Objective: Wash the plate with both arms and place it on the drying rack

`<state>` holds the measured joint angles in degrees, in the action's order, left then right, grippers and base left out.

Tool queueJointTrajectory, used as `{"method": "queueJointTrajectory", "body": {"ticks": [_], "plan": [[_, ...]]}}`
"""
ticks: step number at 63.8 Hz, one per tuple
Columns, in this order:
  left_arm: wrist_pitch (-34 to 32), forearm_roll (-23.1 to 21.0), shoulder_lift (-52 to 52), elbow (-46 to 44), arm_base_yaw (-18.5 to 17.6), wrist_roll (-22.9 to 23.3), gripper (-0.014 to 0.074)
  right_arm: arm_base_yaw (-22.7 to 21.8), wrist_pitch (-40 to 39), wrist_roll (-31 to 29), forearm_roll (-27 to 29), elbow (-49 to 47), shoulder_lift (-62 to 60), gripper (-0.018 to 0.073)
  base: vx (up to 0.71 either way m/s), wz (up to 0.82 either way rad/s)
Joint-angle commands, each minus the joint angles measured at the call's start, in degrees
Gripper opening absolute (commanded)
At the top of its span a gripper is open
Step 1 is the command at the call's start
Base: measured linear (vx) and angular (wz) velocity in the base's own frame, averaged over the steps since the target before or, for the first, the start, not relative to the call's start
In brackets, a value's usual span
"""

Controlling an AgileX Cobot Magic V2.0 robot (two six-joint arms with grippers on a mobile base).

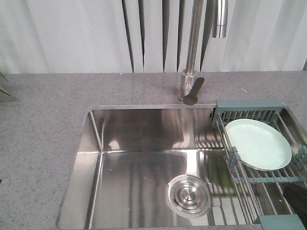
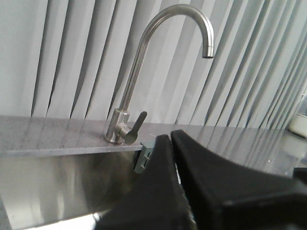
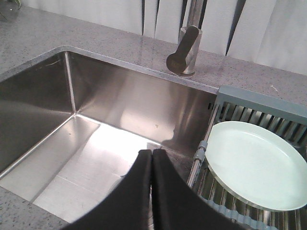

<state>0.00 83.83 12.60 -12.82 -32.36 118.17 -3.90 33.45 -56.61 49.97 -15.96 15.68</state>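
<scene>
Plate [image 1: 258, 143] lies flat on drying rack [image 1: 249, 109] spanning sink [image 1: 144, 139]; both grippers' jaws pressed together, empty

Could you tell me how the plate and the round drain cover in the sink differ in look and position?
The plate is pale mint green and matte; the drain cover is shiny steel. The plate is clearly wider than the drain cover. The plate lies on the drying rack over the sink's right side, while the drain cover sits in the floor of the sink. Both are round and lie face up, but only the drain cover shows concentric rings.
</scene>
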Motion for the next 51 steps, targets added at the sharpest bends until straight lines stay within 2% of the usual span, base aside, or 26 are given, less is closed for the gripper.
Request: {"method": "queueJointTrajectory", "body": {"ticks": [1,5,8,9,10,14,16,17,19,20,26,30,34,38,44,51], "plan": [[1.5,-14.34,0.86,1.17,0.06,-12.23,-0.0006,-0.22,-2.03,-0.23,1.78,-1.49,0.54,-0.0004,0.0,0.0],[1.91,-27.27,0.86,3.35,0.06,-28.77,-0.0006,-0.22,-2.03,-0.23,1.78,-1.49,0.54,-0.0004,0.0,0.0],[3.38,-40.69,0.86,4.61,0.06,-45.94,-0.0006,-0.22,-2.03,-0.23,1.78,-1.49,0.54,-0.0004,0.0,0.0],[4.06,-44.31,0.86,5.05,0.06,-50.28,-0.0006,-0.22,-2.03,-0.23,1.78,-1.49,0.54,-0.0004,0.0,0.0],[4.92,-49.88,0.79,5.24,0.06,-56.62,-0.0006,-0.22,-2.03,-0.23,1.78,-1.49,0.54,-0.0004,0.0,0.0],[12.03,-66.63,0.72,5.64,0.06,-75.84,-0.0006,-0.22,-2.03,-0.23,1.78,-1.49,0.54,-0.0004,0.0,0.0],[15.71,-70.49,0.72,5.64,0.06,-82.85,-0.0006,-0.22,-2.03,-0.23,1.78,-1.49,0.54,-0.0004,0.0,0.0],[18.33,-72.54,0.72,5.64,0.06,-87.84,-0.0006,-0.22,-2.03,-0.23,1.78,-1.49,0.54,-0.0004,0.0,0.0],[21.12,-74.97,0.72,5.71,0.06,-92.64,-0.0006,-0.22,-2.03,-0.23,1.78,-1.49,0.54,-0.0004,0.0,0.0],[20.53,-76.35,0.66,6.06,0.06,-94.31,-0.0006,-0.22,-2.03,-0.23,1.78,-1.49,0.54,-0.0004,0.0,0.0],[15.07,-74.19,0.56,8.02,0.06,-97.78,-0.0006,-0.22,-2.03,-0.23,1.78,-1.49,0.54,-0.0004,0.0,0.0],[9.83,-69.8,-0.04,10.59,0.27,-97.47,-0.0006,-0.22,-2.03,-0.23,1.78,-1.49,0.54,-0.0004,0.0,0.0],[5.07,-68.74,-1.33,13.05,1.77,-95.84,-0.0006,-0.22,-2.03,-0.23,1.78,-1.49,0.54,-0.0004,0.0,0.0],[6.53,-69.35,-3.53,12.8,4.56,-94.03,-0.0006,-0.22,-2.03,-0.23,1.78,-1.49,0.54,-0.0004,0.0,0.0],[7.45,-69.35,-7.15,12.92,9.27,-94.33,-0.0006,-0.22,-2.03,-0.23,1.78,-1.49,0.54,-0.0004,0.0,0.0],[12.5,-69.35,-12.75,12.92,15.41,-94.55,-0.0006,-0.22,-2.09,-0.23,1.78,-1.49,0.54,-0.0004,0.0,0.0]]}}
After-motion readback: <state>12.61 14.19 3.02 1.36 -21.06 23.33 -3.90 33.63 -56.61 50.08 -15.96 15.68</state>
